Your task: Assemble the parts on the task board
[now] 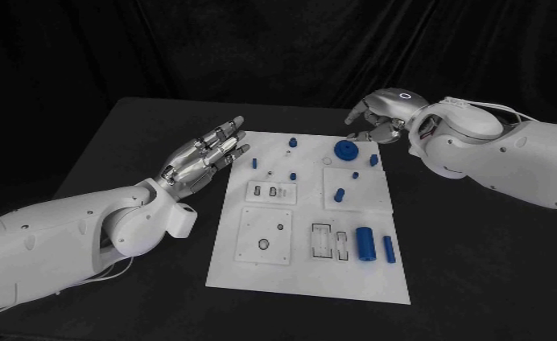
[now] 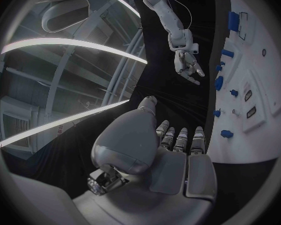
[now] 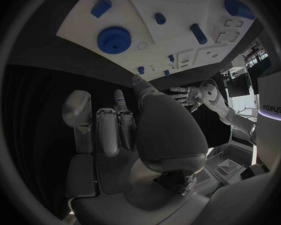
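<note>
The white task board (image 1: 307, 277) lies in the middle of the table. A blue gear (image 1: 344, 150) sits near its far edge, and the right wrist view shows that gear (image 3: 114, 39) just ahead of the fingers. A thick blue cylinder (image 1: 365, 243) and a thin blue rod (image 1: 389, 249) lie at the near right. Several small blue pegs stand across the far half, one of them (image 1: 340, 194) near the middle. My left hand (image 1: 207, 156) hovers at the board's left edge, fingers straight and apart, holding nothing. My right hand (image 1: 377, 120) hangs over the far right corner beside the gear, fingers loosely bent, empty.
The board carries raised white plates with slots and holes (image 1: 270, 192), (image 1: 265, 236). Black table (image 1: 464, 277) surrounds the board on every side, with a black curtain behind. In the left wrist view my right hand (image 2: 187, 65) hangs beyond the board's far end (image 2: 253, 135).
</note>
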Controlling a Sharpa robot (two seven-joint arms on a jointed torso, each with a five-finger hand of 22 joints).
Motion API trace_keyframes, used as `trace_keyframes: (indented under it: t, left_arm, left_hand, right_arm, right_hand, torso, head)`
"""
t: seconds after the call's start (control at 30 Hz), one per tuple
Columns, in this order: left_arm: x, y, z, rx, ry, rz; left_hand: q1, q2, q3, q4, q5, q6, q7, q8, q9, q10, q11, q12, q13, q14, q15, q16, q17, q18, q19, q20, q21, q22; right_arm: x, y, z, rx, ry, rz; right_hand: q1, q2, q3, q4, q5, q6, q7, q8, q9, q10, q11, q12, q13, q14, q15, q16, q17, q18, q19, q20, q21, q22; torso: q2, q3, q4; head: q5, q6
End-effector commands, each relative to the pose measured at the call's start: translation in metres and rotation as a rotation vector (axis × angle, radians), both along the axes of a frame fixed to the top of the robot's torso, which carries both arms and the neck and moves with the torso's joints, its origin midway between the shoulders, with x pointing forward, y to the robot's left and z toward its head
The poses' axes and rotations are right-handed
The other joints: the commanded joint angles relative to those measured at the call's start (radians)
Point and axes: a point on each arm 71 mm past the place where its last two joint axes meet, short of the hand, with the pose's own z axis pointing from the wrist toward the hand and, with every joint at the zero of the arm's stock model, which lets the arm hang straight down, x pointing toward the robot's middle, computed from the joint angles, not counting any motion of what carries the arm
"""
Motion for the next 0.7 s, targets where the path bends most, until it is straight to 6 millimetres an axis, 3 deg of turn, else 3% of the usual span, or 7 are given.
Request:
trace_keyframes:
  t: [0.03,0.2,0.37,0.7]
  left_arm:
    - [0.0,-0.001,0.005,-0.05,-0.04,-0.002]
    - [0.0,-0.001,0.005,-0.05,-0.038,-0.004]
    - [0.0,0.0,0.005,-0.05,-0.037,-0.004]
    - [0.0,0.001,0.005,-0.05,-0.037,-0.003]
  left_hand:
    - [0.003,0.003,0.0,-0.007,0.005,-0.005,0.003,0.001,-0.001,0.002,0.007,-0.003,-0.001,0.0,-0.001,-0.007,-0.001,0.008,-0.001,0.004,-0.006,-0.002]
    - [0.003,0.003,0.0,-0.008,0.006,-0.006,0.003,0.001,-0.001,0.002,0.007,-0.003,-0.001,0.0,0.001,-0.007,-0.001,0.008,-0.001,0.004,-0.006,-0.002]
    - [0.003,0.003,0.001,-0.009,0.006,-0.006,0.003,0.001,-0.001,0.002,0.007,-0.003,-0.001,0.0,0.004,-0.007,-0.001,0.008,-0.001,0.005,-0.006,-0.002]
    - [0.003,0.003,0.001,-0.009,0.007,-0.006,0.003,0.001,0.0,0.002,0.007,-0.003,-0.001,0.0,0.006,-0.007,-0.001,0.008,-0.001,0.006,-0.006,-0.002]
  right_arm:
    - [0.002,-0.007,-0.01,-0.075,0.067,-0.087]
    - [0.003,-0.01,-0.019,-0.118,0.098,-0.111]
    - [0.003,-0.011,-0.028,-0.141,0.124,-0.121]
    - [0.006,-0.008,-0.039,-0.139,0.124,-0.122]
  right_hand:
    - [-0.024,-0.016,-0.005,0.044,0.016,0.012,0.0,0.007,0.017,0.109,0.002,0.009,0.268,0.106,-0.002,0.019,0.27,-0.023,0.04,-0.001,0.083,0.094]
    - [-0.031,-0.027,-0.004,0.074,0.04,-0.024,0.003,-0.013,0.022,0.109,0.004,0.009,0.268,0.106,-0.003,0.019,0.27,-0.036,0.068,0.0,0.136,0.156]
    - [-0.027,-0.03,-0.001,0.082,0.063,-0.059,0.011,-0.028,0.015,0.109,0.01,0.009,0.268,0.106,-0.002,0.019,0.27,-0.034,0.062,0.001,0.133,0.155]
    - [0.005,-0.023,0.01,0.063,0.069,-0.063,0.012,-0.025,0.015,0.109,0.012,0.009,0.268,0.106,0.003,0.019,0.27,-0.035,0.065,0.006,0.137,0.163]
  torso:
    - [-0.001,0.0005,-0.0069]
    - [-0.001,0.0013,-0.0073]
    - [-0.002,-0.0008,-0.0041]
    - [-0.001,-0.0016,-0.0002]
  head:
    - [0.002,-0.001]
    - [0.001,-0.003]
    - [0.002,-0.004]
    - [0.0,-0.005]
